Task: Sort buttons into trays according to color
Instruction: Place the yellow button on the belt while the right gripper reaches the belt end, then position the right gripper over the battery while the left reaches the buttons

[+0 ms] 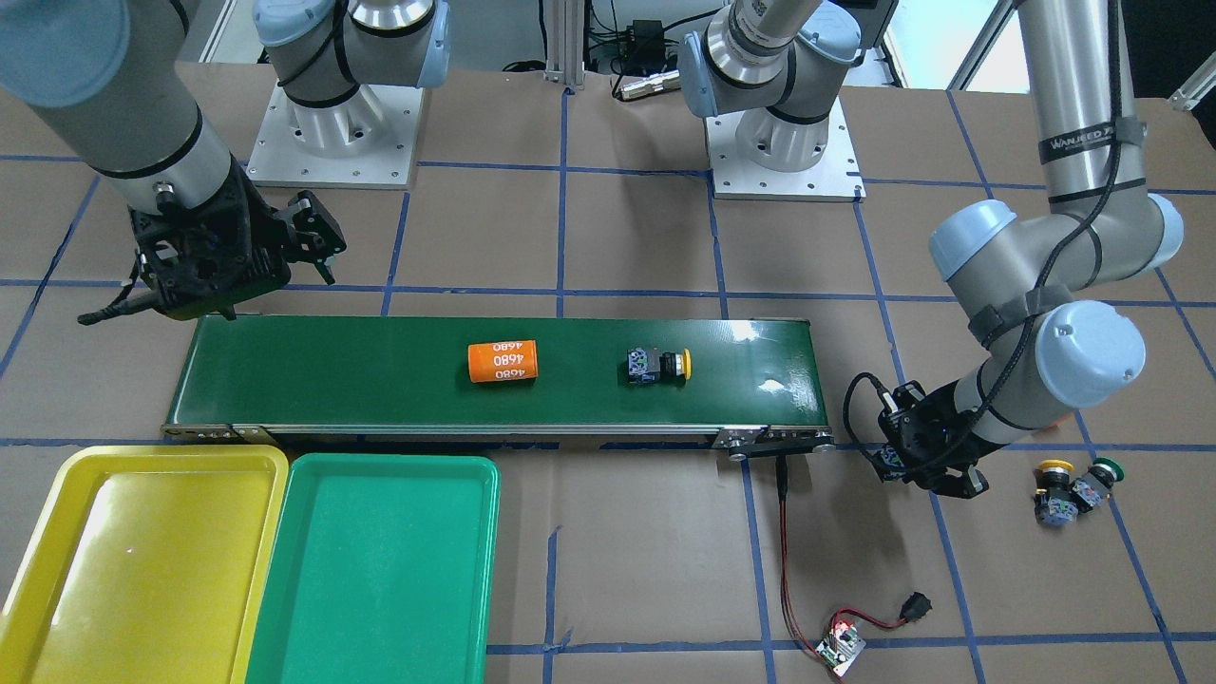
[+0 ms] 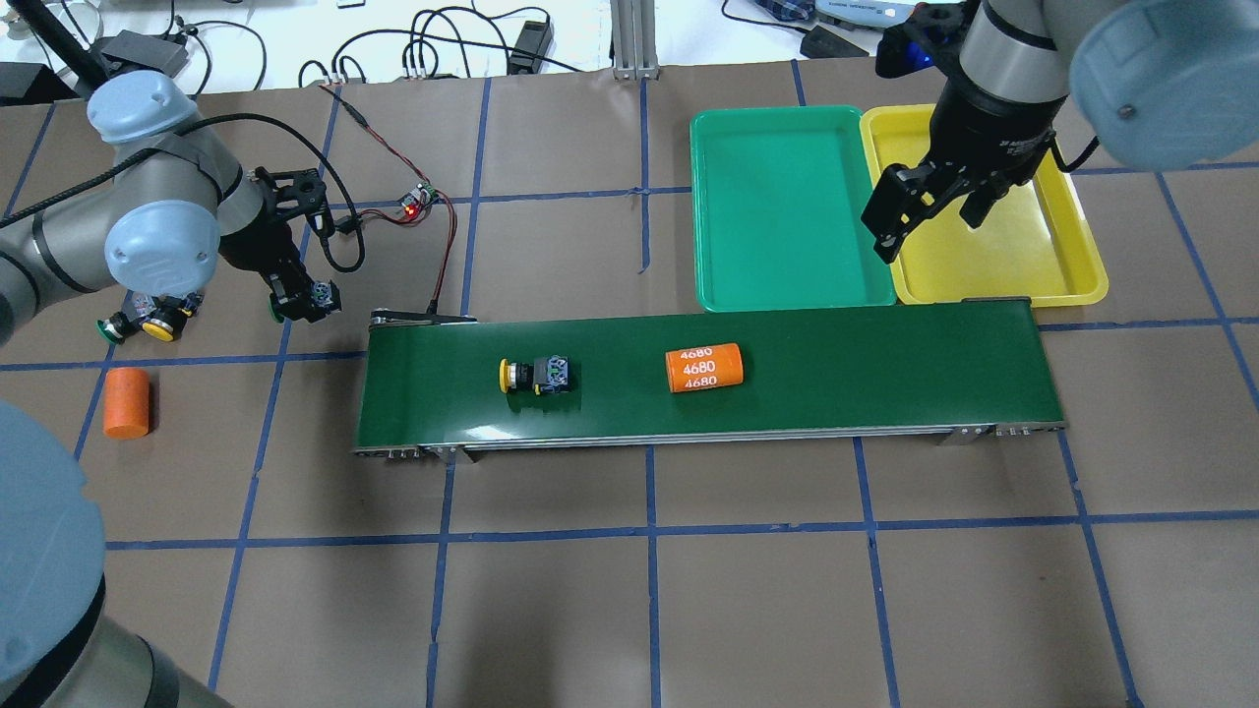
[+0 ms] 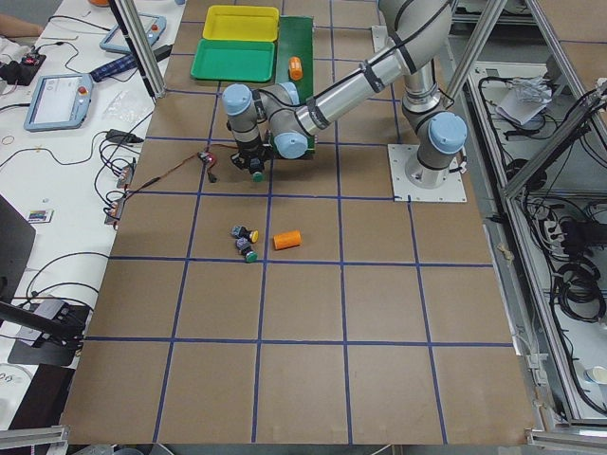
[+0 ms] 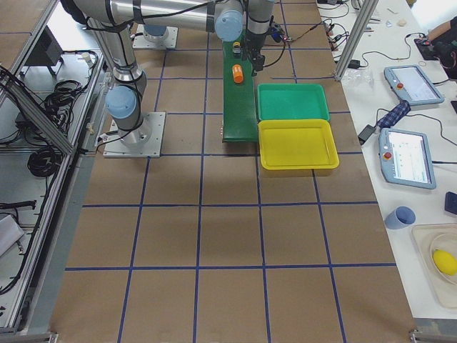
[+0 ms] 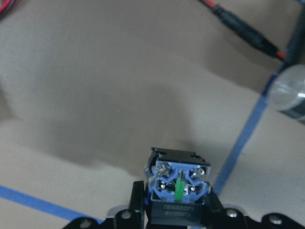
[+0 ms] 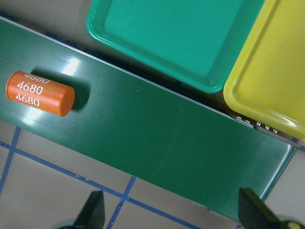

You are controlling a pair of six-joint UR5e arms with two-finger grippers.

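Feeding step: holding a green button (image 5: 177,177) in the left end effector (image 2: 298,301), clamped on its body, above the tabletop (image 2: 748,590) just off one end of the conveyor belt (image 2: 836,364). Hovering with the right end effector (image 2: 925,234) spread open above the belt's other end, near the empty green tray (image 2: 777,197) and yellow tray (image 2: 1033,265). On the belt: one orange battery and one yellow button (image 2: 536,375). Next, likely: setting the green one down behind it.
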